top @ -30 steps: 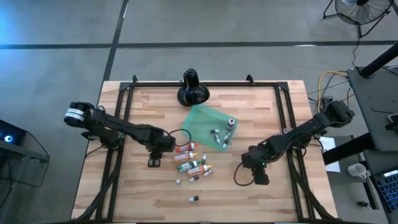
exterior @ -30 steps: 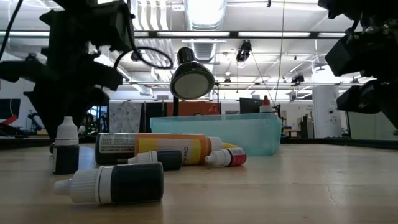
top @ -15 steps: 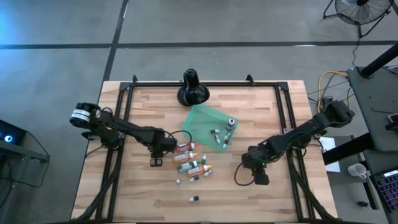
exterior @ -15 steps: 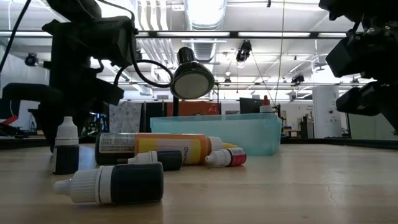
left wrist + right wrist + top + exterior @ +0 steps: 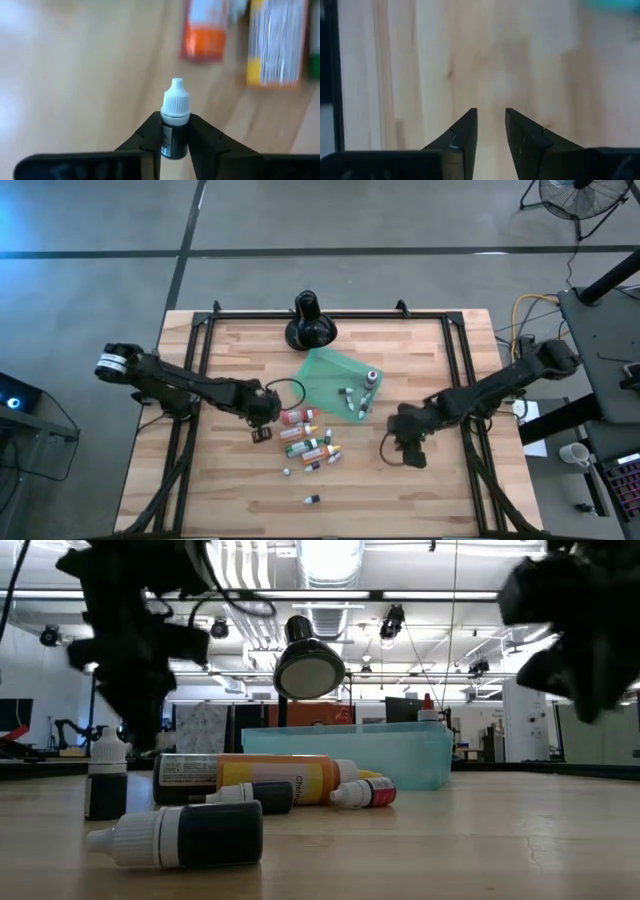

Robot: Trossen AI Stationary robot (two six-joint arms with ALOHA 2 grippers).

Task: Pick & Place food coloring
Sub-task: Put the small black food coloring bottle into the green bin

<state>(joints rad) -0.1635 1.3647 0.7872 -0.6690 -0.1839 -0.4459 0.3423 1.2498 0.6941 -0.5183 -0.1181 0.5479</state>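
Clamped between the left gripper's point(image 5: 175, 137) two dark fingers is a small dark dropper bottle point(image 5: 174, 120) with a white cap, standing upright in the grip, seen in the left wrist view; from above, that gripper point(image 5: 264, 412) sits at the left edge of the loose cluster of food coloring bottles point(image 5: 310, 442) lying mid-table. The right gripper point(image 5: 490, 131) hangs over bare wood with its fingers a narrow gap apart and nothing between them; from above it is right of the cluster point(image 5: 408, 442). The table point(image 5: 220, 480) is pale butcher-block wood in a black frame, on a grey concrete floor. A translucent teal-green tray point(image 5: 322, 375) lies near the centre with a few bottles in it, and a black round-based stand point(image 5: 310, 320) sits at the far edge. At table height, an orange-and-yellow bottle point(image 5: 270, 778) lies on its side before the tray point(image 5: 400, 755), a dark bottle point(image 5: 185, 833) lies nearest the camera, and another point(image 5: 106, 778) stands upright at left; behind is a workshop with ceiling strip lights. Compared with a second ago, the left gripper has shifted toward the cluster and closed on its bottle, and the right arm has swung slightly with its fingers narrowed. Printing on the orange bottle's label is too small to read.
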